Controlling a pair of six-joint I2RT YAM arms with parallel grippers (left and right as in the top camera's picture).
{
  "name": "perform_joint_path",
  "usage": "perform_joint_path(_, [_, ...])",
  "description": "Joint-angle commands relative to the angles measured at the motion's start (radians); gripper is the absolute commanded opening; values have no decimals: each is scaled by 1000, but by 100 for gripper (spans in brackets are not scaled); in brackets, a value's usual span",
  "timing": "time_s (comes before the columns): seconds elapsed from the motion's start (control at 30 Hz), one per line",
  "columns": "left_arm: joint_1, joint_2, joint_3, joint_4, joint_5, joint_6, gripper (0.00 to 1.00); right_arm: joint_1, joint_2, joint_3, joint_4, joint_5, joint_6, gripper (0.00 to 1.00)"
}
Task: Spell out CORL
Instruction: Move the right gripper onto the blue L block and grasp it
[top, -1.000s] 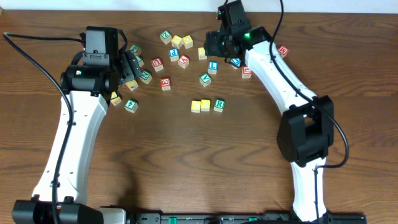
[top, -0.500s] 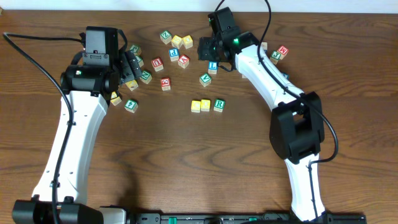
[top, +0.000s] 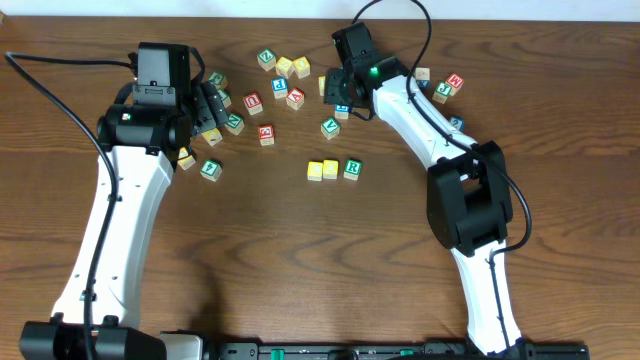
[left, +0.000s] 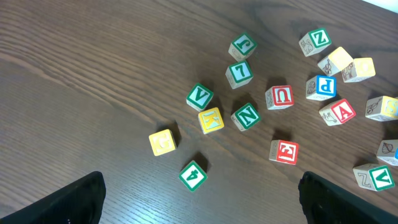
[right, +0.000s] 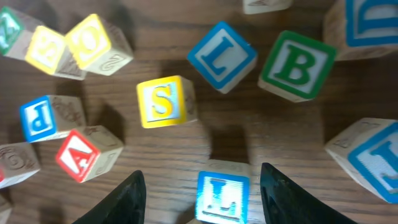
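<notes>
A short row stands mid-table: two yellow blocks (top: 315, 171) (top: 330, 169) with letters too small to read, then a green R block (top: 352, 168). My right gripper (top: 338, 92) is open and hangs over a blue L block (top: 343, 106). In the right wrist view that L block (right: 222, 198) lies between the open fingers (right: 202, 173), untouched. A second blue L block (right: 222, 57) lies farther off. My left gripper (top: 205, 105) is open and empty above the left cluster; its fingers (left: 199, 208) frame bare table below a green 4 block (left: 193, 175).
Loose blocks ring the right gripper: yellow S (right: 163, 101), green B (right: 295, 65), red A (right: 81, 155), blue P (right: 38, 118). Green V (top: 329, 127) sits between the L block and the row. Green N (left: 245, 116), red E (left: 283, 152) and others lie under the left wrist.
My right gripper has moved down over the blue L block. The left arm and the row have not moved.
</notes>
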Motion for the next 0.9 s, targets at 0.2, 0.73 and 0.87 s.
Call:
perform_joint_path(0.2, [3, -4, 5, -3, -6, 10, 98, 30, 3, -13, 6, 56, 23, 53])
perform_joint_path(0.73, [3, -4, 5, -3, -6, 10, 98, 35, 47, -18, -7, 68, 23, 49])
perform_joint_path(0.87, [3, -4, 5, -3, -6, 10, 98, 35, 51, -18, -5, 68, 23, 50])
